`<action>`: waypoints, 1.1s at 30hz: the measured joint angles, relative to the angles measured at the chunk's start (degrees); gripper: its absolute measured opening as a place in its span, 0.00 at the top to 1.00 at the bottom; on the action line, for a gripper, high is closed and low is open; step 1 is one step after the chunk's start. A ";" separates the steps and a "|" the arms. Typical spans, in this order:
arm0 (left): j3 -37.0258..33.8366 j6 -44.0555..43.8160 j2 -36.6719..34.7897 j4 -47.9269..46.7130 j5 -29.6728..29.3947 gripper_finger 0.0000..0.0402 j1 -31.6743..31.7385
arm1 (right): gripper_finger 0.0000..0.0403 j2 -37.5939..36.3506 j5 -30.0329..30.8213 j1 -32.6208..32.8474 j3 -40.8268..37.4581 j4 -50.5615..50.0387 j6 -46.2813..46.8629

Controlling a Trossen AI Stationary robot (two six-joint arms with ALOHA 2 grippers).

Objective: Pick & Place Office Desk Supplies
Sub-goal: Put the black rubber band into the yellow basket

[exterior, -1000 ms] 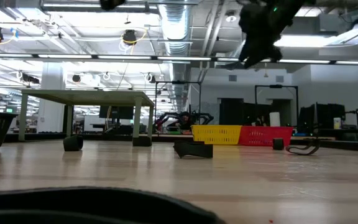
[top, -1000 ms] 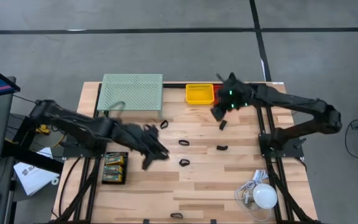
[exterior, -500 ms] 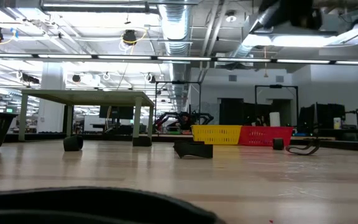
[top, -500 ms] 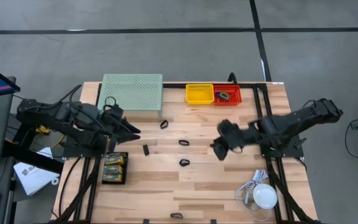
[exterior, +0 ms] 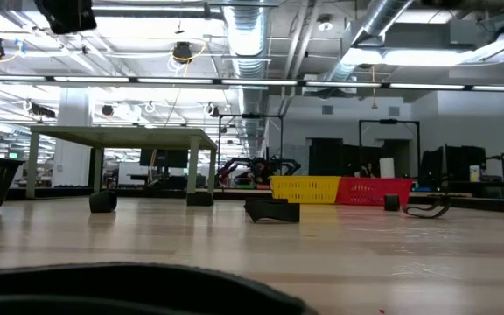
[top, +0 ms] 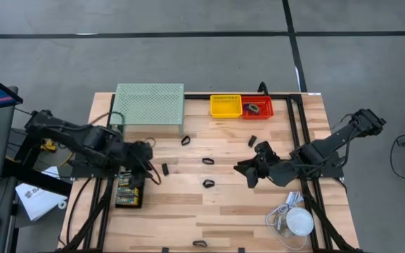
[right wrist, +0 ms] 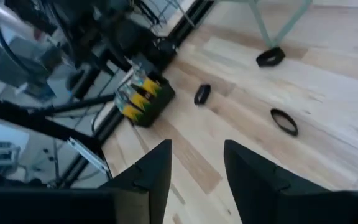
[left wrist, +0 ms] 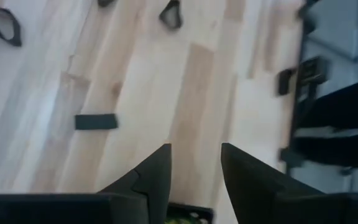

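Left arm pulling back, right arm moved to mid-table since earlier; red bin (top: pixel 257 107) holding dark rings; left gripper (left wrist: pixel 193 167), right gripper (right wrist: pixel 194 163) hovering, fingers spread, empty.

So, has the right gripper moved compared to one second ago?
Yes. In the high view the right gripper was beside the yellow bin at the table's far edge; now it sits mid-table, nearer the white dome.

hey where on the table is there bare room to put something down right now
The front middle is bare wood, between the black tray on the left and the white dome at front right. The back is crowded: mesh stand, yellow bin, red bin. Black clips dot the centre, flanked by the left gripper and right gripper.
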 joint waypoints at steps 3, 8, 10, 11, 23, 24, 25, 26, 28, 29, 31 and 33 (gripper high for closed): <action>0.00 1.27 3.87 0.04 -0.81 0.66 0.94 | 0.65 -0.15 0.15 -0.77 0.02 0.79 -0.31; 0.00 5.41 6.87 2.29 -1.13 0.66 2.90 | 0.65 -1.44 1.37 -1.09 0.01 3.53 -2.19; 0.00 6.99 6.85 5.47 -1.13 0.66 4.31 | 0.65 -2.43 1.95 -1.45 0.02 6.01 -4.17; 0.04 7.69 6.81 6.84 -1.15 0.66 5.18 | 0.65 -3.03 2.20 -1.62 0.02 7.17 -5.34; 2.40 20.33 11.19 1.04 1.75 0.65 14.00 | 0.65 -8.90 3.19 -3.69 0.02 9.34 -11.78; 2.40 20.91 12.39 0.69 1.76 0.65 14.06 | 0.65 -9.11 3.19 -3.69 0.02 9.34 -12.04; 2.40 21.45 13.60 0.12 1.82 0.64 14.04 | 0.65 -9.17 3.21 -3.67 0.02 9.38 -12.07; 2.40 21.93 15.01 -0.22 2.05 0.63 14.02 | 0.65 -9.17 3.37 -3.64 0.04 9.41 -12.09; 2.35 22.24 18.02 -0.18 2.29 0.60 13.72 | 0.65 -9.13 3.80 -3.64 0.04 9.34 -12.09; 2.08 22.24 19.41 -0.07 2.55 0.58 13.61 | 0.65 -9.13 3.95 -3.57 0.04 9.36 -12.07; 1.32 22.22 21.81 0.73 2.63 0.55 13.33 | 0.65 -9.15 4.02 -3.42 0.04 9.39 -12.09; 0.01 22.20 24.12 1.32 2.72 0.52 13.04 | 0.65 -9.13 4.25 -3.12 0.04 9.40 -12.07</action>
